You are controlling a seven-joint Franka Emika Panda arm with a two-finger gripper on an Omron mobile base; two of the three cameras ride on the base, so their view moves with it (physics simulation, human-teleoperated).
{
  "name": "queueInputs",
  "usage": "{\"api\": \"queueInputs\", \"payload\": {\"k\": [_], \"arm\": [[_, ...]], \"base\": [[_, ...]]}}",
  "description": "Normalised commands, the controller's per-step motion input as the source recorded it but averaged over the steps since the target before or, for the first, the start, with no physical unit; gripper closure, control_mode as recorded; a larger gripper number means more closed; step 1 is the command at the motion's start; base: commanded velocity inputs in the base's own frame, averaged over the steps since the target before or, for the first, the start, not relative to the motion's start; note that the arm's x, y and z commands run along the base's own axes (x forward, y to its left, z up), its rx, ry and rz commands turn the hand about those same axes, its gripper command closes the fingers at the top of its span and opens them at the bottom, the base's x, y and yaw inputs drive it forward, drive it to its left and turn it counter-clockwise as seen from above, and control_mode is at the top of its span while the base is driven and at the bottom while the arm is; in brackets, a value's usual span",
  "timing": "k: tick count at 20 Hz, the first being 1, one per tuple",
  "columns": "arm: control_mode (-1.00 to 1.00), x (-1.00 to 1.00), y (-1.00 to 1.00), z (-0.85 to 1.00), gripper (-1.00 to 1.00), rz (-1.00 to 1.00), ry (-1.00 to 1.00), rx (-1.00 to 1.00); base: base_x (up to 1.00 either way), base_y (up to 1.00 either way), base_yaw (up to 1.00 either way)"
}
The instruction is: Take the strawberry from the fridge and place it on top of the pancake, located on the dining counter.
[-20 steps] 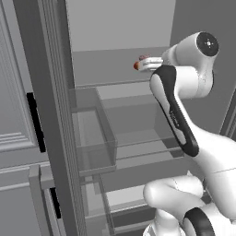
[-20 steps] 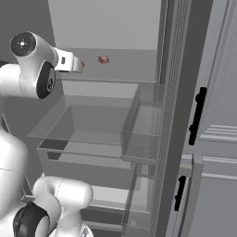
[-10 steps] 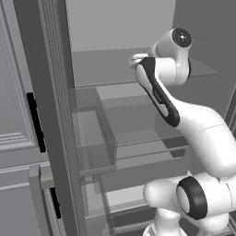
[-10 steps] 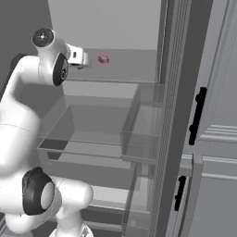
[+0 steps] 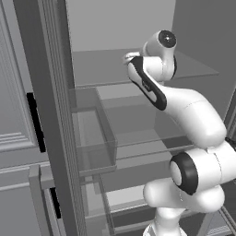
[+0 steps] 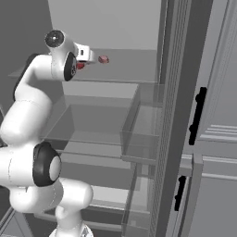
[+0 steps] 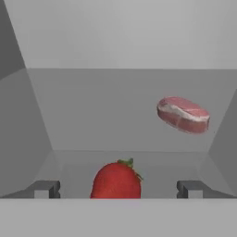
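Progress stood at the reaching stage: the fridge (image 5: pixel 55 115) was already open, its pale interior and glass shelves exposed, but the strawberry (image 7: pixel 116 180) had not been grasped, so the pick, the carry to the dining desk and the placing on the pancake all remained, by my reading.

The strawberry sat on the upper glass shelf (image 6: pixel 125 69), red with a small green stalk on top. In the hand view it lay low and central, between the two dark fingertips (image 7: pixel 45 189), which stood well apart at either side with clear space between each and the berry. The claw (image 7: pixel 118 190) was therefore spread wide and held nothing. Whether the berry was already level with the fingertips or just beyond them could not be told.

Farther back on the same shelf and off to one side lay a paler pinkish slab, like a cut of raw meat (image 7: pixel 183 114), well apart from the berry; in the right base view it showed as a small pink lump (image 6: pixel 103 59) beyond the hand.

The arm (image 5: pixel 184 110) rose from the base, bent sharply at a dark elbow joint, then stretched up and forward into the fridge at the height of the upper shelf. In the right base view the wrist was turned so the hand pointed roughly level along the shelf toward the back wall, a speck of red visible just beneath it.
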Motion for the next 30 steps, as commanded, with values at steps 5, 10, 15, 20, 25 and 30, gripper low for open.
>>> {"api": "queueInputs", "payload": {"k": [5, 10, 15, 20, 25, 30], "arm": [[-1.0, 0.52, 0.02, 0.0, -1.0, 0.0, 0.02, 0.0], [-1.0, 0.19, 0.03, -0.03, -1.0, -0.03, 0.06, 0.0], [-1.0, -0.1, 0.0, 0.0, -1.0, -0.02, 0.02, 0.0], [-1.0, -0.36, 0.0, 0.0, -1.0, 0.0, 0.0, 0.0], [-1.0, -0.35, 0.0, 0.0, -1.0, 0.0, -0.01, 0.0], [-1.0, -0.17, 0.0, 0.0, -1.0, 0.0, 0.0, 0.0]], "base": [[0.0, 0.0, 0.0], [0.0, 0.0, 0.0], [0.0, 0.0, 0.0], [0.0, 0.0, 0.0], [0.0, 0.0, 0.0], [0.0, 0.0, 0.0]]}}
